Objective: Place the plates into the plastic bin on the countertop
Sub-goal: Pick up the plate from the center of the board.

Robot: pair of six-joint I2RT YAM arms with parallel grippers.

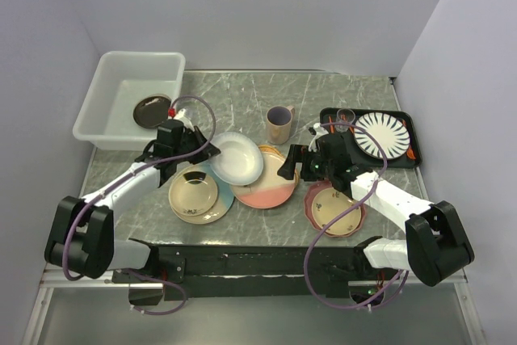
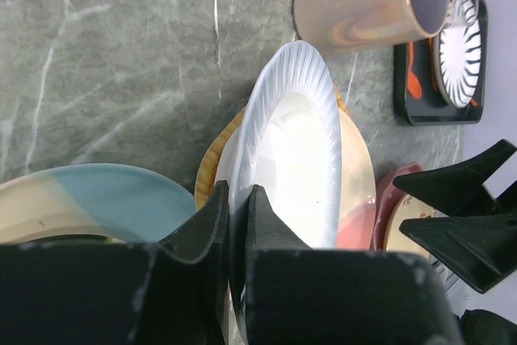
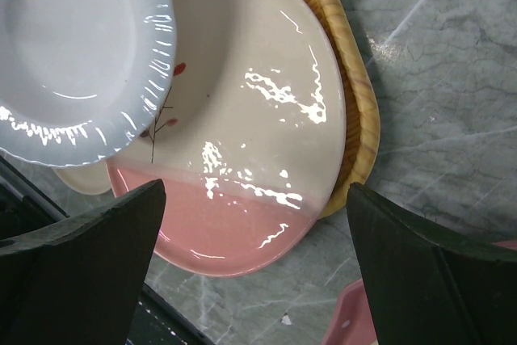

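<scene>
Plates job barely under way: I am pinching the rim of the white plate (image 2: 295,143) in the left gripper (image 2: 238,199). Its jaws are closed tight on the edge, and the plate is tilting over the pile in the middle of the countertop (image 1: 242,94). The right gripper (image 3: 257,199) is hovering wide open and empty above the pink-and-cream plate (image 3: 242,119), which is sitting on a yellow wood-look plate (image 3: 359,103).

Only the black plate (image 1: 151,111) is lying in the plastic bin (image 1: 95,111) at the far left corner. The cream-and-blue plate (image 1: 198,195) and the pink dotted plate (image 1: 333,208) are waiting outside with the rest, so I am judging most of the work undone.

A mug (image 1: 279,124) is standing just behind the pile, and a black tray (image 1: 408,159) carrying a striped plate (image 1: 382,135) is sitting far right. Nothing is looking to block the way to the bin.
</scene>
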